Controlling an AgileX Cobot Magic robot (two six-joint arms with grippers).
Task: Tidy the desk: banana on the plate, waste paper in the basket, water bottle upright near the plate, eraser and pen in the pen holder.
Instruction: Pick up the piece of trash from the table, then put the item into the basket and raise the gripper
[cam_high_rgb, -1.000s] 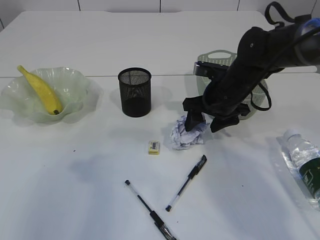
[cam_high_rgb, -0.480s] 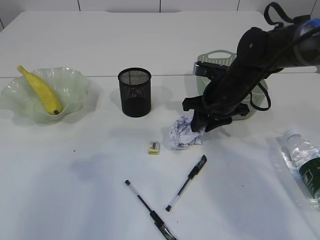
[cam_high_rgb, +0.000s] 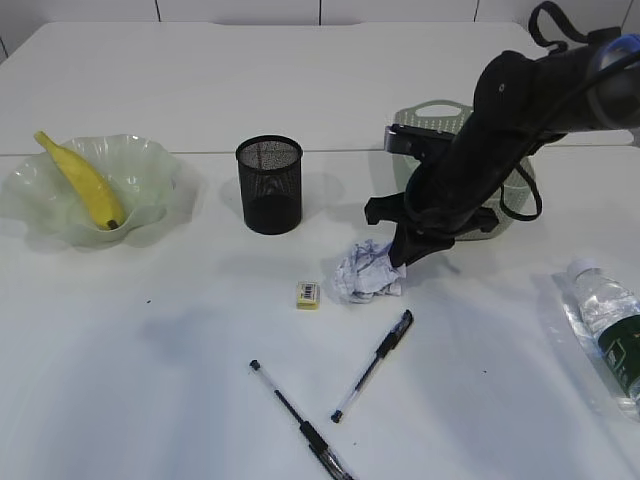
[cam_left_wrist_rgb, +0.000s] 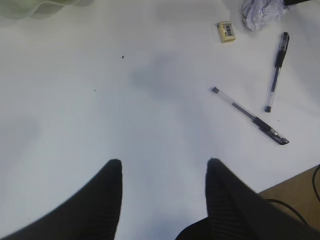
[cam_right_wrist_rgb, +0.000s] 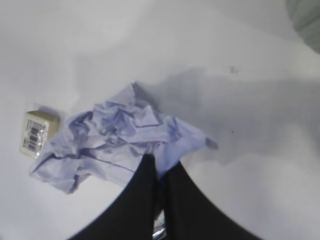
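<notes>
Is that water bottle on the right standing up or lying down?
Lying down. The water bottle rests on its side on the table, white cap pointing toward the back, far from the plate.

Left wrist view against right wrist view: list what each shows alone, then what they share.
Only the left wrist view shows the two pens, the open left gripper over bare table, and a corner of the plate. Only the right wrist view shows the right gripper shut on the waste paper and a basket edge. Both show that paper and the eraser.
</notes>
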